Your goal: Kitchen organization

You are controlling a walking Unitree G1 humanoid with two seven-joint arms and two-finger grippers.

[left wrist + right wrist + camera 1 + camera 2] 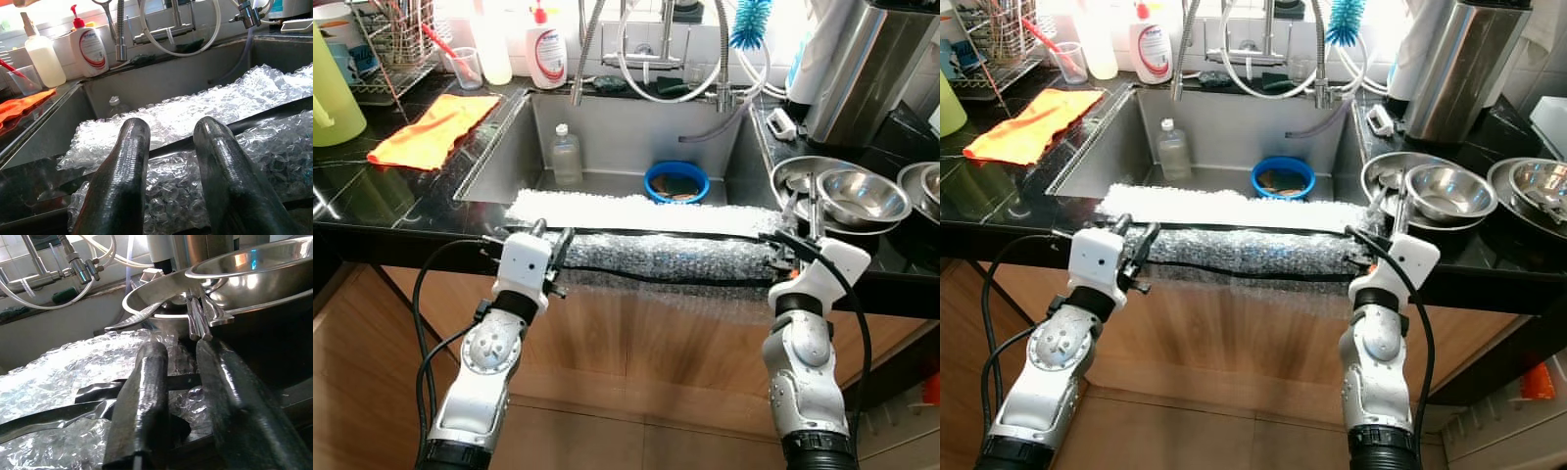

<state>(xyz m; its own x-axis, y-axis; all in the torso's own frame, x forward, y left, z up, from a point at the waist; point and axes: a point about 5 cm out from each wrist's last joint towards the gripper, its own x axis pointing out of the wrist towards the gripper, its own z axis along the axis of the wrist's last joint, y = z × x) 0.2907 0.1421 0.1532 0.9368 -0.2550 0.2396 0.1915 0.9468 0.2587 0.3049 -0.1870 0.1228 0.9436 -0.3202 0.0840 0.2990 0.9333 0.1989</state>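
- Bubble wrap (646, 230): a long strip lies across the front edge of the sink (607, 137), draped over the black countertop (391, 196). Its upper part lies flat on the rim; its lower part hangs down the front of the counter, with a dark band running along its length.
- Left gripper (551, 257): positioned at the left end of the strip, at counter-edge height. In the left wrist view its two black fingers (120, 181) stand apart with a clear gap between them, the wrap lying just beyond and below the tips. No material is seen pinched between them; state is released.
- Right gripper (785, 250): positioned at the right end of the strip, against the counter edge. In the right wrist view its fingers (142, 406) stand a narrow gap apart, with the dark band and the end of the wrap lying in that gap. Whether the fingers actually press on the material cannot be determined.
- Steel bowls (857, 194): stacked on the countertop just right of the sink, close behind the right gripper; metal utensils rest in the lower bowl.
- Inside the sink: a blue bowl (676, 181) and a clear bottle (566, 157) stand on the basin floor.
- Left of the sink: an orange cloth (435, 127) lies on the countertop.
- Behind the sink: a soap dispenser (545, 47) with a red pump stands beside the faucet (646, 49).
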